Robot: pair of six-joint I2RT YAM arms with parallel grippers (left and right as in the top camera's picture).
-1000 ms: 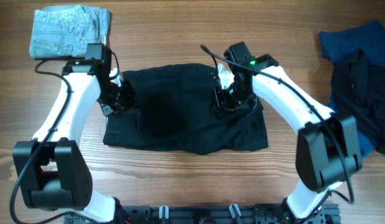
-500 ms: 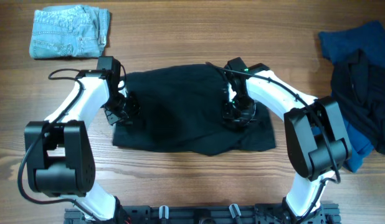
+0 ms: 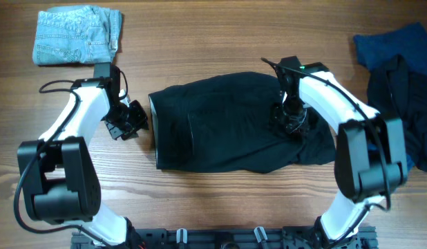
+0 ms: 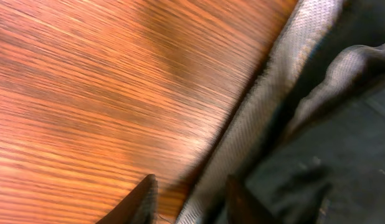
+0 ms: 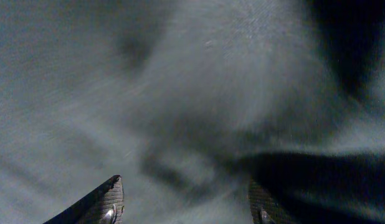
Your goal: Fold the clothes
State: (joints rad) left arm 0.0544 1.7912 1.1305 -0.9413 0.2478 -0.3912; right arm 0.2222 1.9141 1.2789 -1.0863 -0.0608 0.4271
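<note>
The black shorts lie spread across the middle of the table, with a fold line near their left end. My left gripper hovers just off their left edge. In the left wrist view the left gripper is open over wood, and the pale hem of the shorts runs up between its fingers. My right gripper sits low over the right part of the shorts. In the right wrist view the right gripper stands open wide, with only dark fabric beneath it and nothing pinched.
Folded pale-blue denim shorts rest at the far left corner. A heap of dark blue and black garments lies at the right edge. Both arm bases stand at the near edge of the wooden table.
The black shorts have shifted to the right. Both grippers have opened. The left one has backed off the cloth's left edge, and the right one has moved right with the cloth.
</note>
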